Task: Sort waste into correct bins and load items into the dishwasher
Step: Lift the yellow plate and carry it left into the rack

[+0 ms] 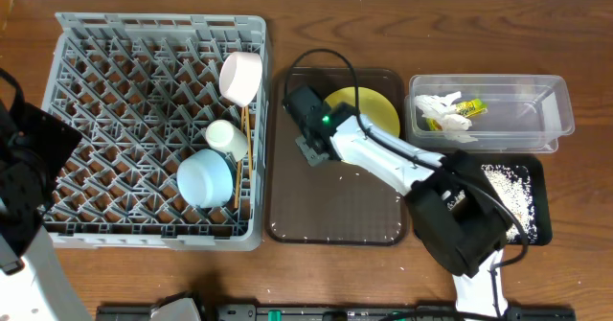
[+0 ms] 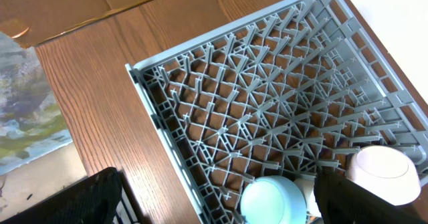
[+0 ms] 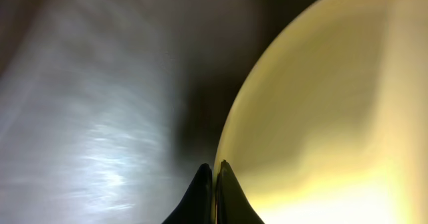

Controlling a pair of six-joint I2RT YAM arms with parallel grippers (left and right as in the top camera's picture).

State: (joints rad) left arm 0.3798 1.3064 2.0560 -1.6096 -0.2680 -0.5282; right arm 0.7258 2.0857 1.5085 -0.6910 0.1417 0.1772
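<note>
Light blue bowl (image 1: 205,177), white cups (image 1: 239,77), chopsticks (image 1: 245,158) in dish rack (image 1: 115,34); yellow plate (image 1: 374,105) on brown tray (image 1: 335,206), rim in right gripper's (image 3: 215,177) pinch; left gripper (image 2: 224,197) agape.

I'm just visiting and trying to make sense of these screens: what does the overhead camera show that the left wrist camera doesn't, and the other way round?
Only overhead: the brown tray with the yellow plate, the clear tub holding a wrapper and napkin, the black tray of crumbs, and the right arm. Only left wrist: a patterned surface beyond the table's edge. Both: the grey rack, the blue bowl and a white cup.
</note>
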